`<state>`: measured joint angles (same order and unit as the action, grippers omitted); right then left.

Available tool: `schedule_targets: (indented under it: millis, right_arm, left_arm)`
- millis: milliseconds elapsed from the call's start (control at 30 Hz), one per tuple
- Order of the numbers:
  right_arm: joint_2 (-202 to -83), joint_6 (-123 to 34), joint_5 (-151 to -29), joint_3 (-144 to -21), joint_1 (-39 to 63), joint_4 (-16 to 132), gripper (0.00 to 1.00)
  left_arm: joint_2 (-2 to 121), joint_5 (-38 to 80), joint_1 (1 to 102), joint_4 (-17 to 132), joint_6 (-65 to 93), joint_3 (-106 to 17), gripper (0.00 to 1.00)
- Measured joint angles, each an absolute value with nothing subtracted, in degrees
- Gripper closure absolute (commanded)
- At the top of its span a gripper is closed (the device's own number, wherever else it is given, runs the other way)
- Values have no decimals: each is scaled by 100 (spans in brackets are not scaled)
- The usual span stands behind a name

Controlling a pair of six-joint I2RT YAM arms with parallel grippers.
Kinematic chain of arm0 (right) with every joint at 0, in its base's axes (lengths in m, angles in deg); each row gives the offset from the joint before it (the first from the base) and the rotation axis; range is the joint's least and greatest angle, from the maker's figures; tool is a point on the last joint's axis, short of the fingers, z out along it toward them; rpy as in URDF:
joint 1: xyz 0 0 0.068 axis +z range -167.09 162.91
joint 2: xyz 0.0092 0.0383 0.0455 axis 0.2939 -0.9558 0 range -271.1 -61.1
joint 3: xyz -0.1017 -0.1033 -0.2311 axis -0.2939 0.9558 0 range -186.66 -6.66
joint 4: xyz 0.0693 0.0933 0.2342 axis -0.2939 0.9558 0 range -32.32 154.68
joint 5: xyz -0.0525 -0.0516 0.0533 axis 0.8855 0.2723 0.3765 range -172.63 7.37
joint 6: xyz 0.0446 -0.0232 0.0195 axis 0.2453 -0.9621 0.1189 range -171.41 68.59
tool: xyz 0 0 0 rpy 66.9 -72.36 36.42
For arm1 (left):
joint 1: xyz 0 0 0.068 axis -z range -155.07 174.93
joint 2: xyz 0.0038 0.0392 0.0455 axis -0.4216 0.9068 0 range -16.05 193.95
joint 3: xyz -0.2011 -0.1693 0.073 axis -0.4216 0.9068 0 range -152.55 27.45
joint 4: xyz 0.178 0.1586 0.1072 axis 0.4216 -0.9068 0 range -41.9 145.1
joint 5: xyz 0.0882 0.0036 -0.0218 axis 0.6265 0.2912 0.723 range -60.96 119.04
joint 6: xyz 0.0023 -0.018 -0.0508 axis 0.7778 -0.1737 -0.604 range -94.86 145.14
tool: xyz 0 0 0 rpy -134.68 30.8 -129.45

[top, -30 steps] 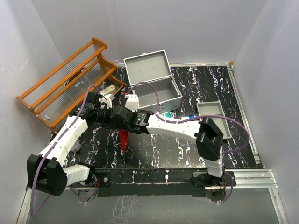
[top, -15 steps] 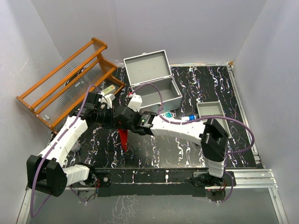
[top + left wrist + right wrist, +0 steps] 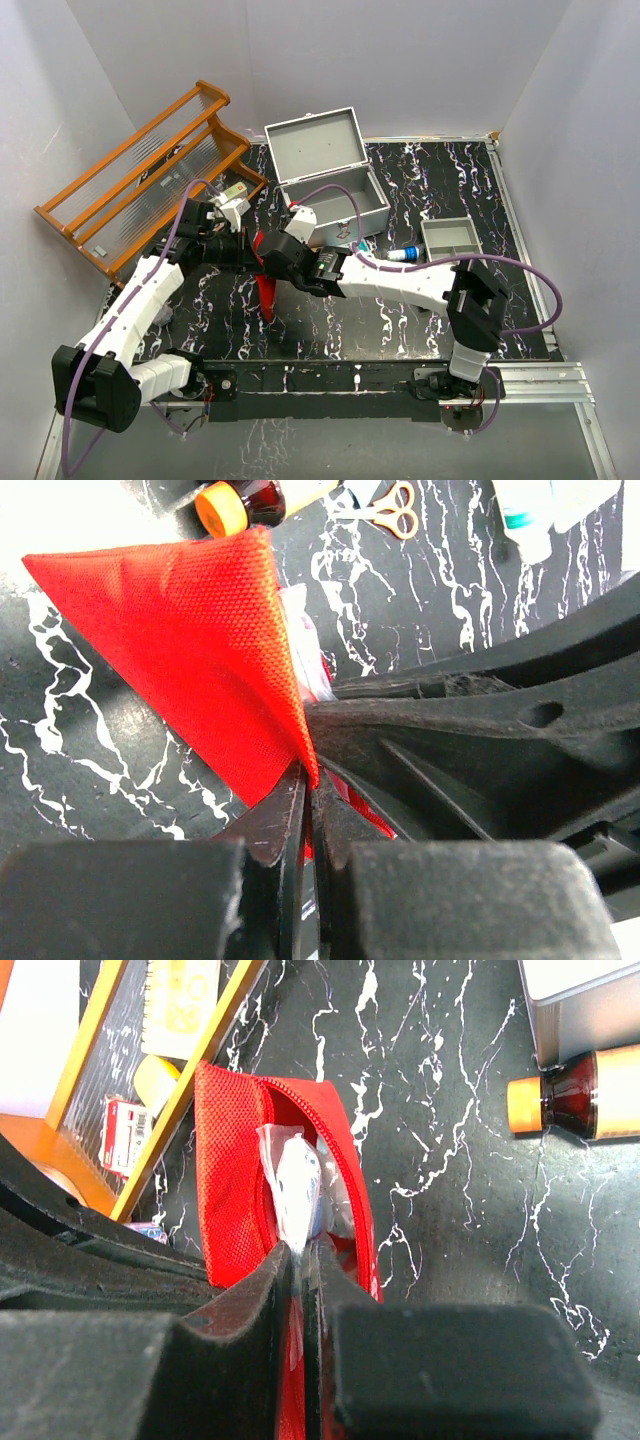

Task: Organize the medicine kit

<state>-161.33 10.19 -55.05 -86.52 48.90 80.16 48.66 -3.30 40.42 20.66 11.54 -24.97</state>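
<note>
1. Fingers of the left gripper (image 3: pixel 306 783) are clenched on an edge of the red pouch (image 3: pixel 190 630), with the fabric nipped between them.
2. Right gripper (image 3: pixel 298 1258) has its fingers pinched on a plastic-wrapped packet (image 3: pixel 298 1185) that stands in the pouch's unzipped mouth.
3. These 2 grippers meet at the pouch, over the left-centre of the black marbled table (image 3: pixel 430 190).
4. Behind them sits the medicine kit (image 3: pixel 318 140), near the table's back edge, with its lid open and upright, apart from the pouch.
5. Just beside the kit lies 1 amber bottle (image 3: pixel 570 1095) with an orange cap.
6. To the right is a grey divided tray (image 3: pixel 455 240); to the left, a wooden rack (image 3: pixel 140 180).
</note>
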Motion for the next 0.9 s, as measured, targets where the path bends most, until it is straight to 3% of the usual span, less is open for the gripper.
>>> schedule_targets:
  millis: [200,500,733,900]
  right_arm:
    - [-16196,993,-5298,-8625,4884,7843,77]
    - [-15628,875,-5414,-8190,4853,7745,53]
    - [-14590,453,-5779,-7985,4853,7631,67]
    - [-14681,237,-5860,-7987,4847,7723,74]
  left_arm:
    - [4798,-515,4038,2162,1243,-2491,100]
    - [4743,-699,4033,2147,1278,-2482,100]
    - [4743,-745,4044,2167,1311,-2482,100]
    - [4743,-749,4044,2167,1342,-2482,100]
